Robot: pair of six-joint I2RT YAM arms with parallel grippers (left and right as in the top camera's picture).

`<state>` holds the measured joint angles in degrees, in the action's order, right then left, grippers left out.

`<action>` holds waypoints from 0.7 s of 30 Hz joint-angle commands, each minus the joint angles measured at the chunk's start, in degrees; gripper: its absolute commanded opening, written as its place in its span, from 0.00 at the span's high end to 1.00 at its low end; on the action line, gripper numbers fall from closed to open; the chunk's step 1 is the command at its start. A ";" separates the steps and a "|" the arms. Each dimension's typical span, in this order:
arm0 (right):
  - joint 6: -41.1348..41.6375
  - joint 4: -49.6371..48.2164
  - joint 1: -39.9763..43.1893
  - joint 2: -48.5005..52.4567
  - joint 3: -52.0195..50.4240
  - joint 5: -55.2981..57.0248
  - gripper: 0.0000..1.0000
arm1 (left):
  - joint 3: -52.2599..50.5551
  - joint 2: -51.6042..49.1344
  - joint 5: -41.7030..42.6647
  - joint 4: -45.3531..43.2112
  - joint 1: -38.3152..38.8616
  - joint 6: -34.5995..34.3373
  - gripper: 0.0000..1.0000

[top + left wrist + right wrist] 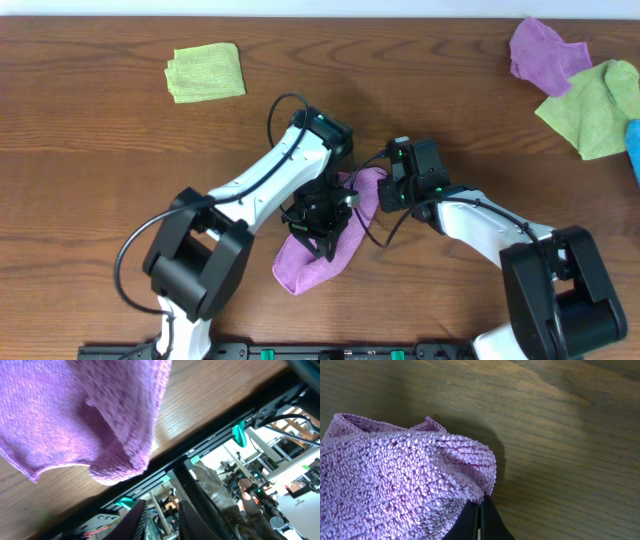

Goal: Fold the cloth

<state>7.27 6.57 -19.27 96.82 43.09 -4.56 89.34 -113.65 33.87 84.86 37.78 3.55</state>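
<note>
Where the two arms meet, the wooden table (100, 150) carries the purple cloth (305, 268) near its front middle, bunched lengthwise. The right gripper (480, 516) is pinched closed on the cloth's far corner. The left gripper (162, 512) hovers over its middle, fingers slightly parted, gripping nothing.

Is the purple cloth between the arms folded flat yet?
Not flat: the purple cloth is bunched, doubled over, one corner pinched by the right gripper.
</note>
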 commanded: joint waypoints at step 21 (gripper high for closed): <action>-0.17 -1.11 8.66 0.59 1.36 0.07 0.99 | -13.35 9.33 -2.75 -22.27 1.64 -13.25 0.22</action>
<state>6.79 5.67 -13.19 96.90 43.05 -4.86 79.05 -102.08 29.76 65.39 40.12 -7.35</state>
